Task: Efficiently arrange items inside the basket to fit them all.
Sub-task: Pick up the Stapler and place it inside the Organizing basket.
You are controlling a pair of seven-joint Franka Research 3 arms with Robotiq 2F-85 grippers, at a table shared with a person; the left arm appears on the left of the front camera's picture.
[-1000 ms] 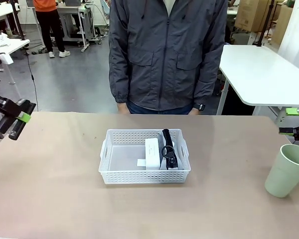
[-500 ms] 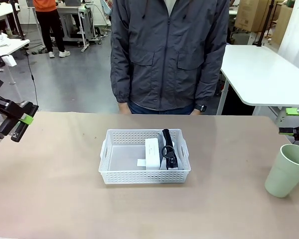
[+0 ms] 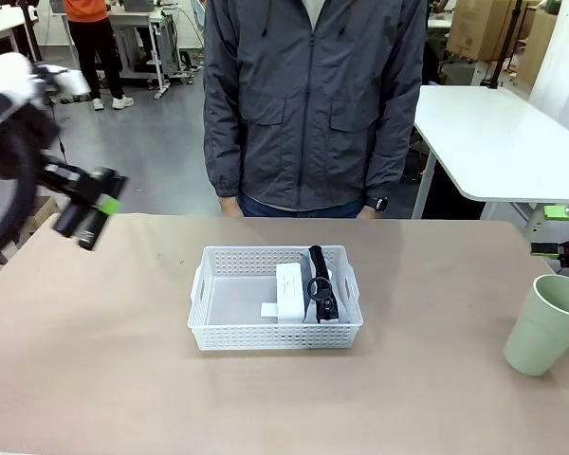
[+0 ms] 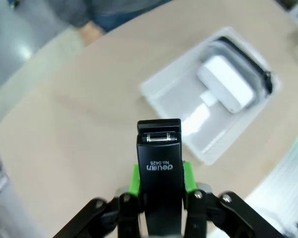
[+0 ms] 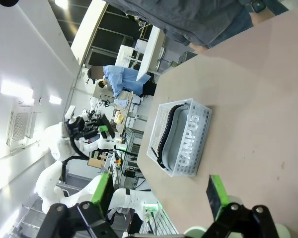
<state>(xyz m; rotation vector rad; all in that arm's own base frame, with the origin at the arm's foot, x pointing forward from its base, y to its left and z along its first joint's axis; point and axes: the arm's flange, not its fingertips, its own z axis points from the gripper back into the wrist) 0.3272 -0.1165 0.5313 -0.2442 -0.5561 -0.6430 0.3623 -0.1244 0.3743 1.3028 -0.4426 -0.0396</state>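
Note:
The white lattice basket sits mid-table, holding a small white box and, to its right, a grey pouch with a black strap. My left gripper hangs above the table's far left, shut on the black stapler. The left wrist view shows the stapler clamped between the green pads, with the basket and white box beyond it. A pale green cup stands at the right. My right gripper is open and empty near the cup, its tip at the right edge.
A person in a grey jacket stands at the far side, hands down by the table edge. The basket's left half is bare. A white table stands behind on the right.
My left arm has swung up and rightward toward the basket, carrying the stapler. The right arm, basket and cup have not moved.

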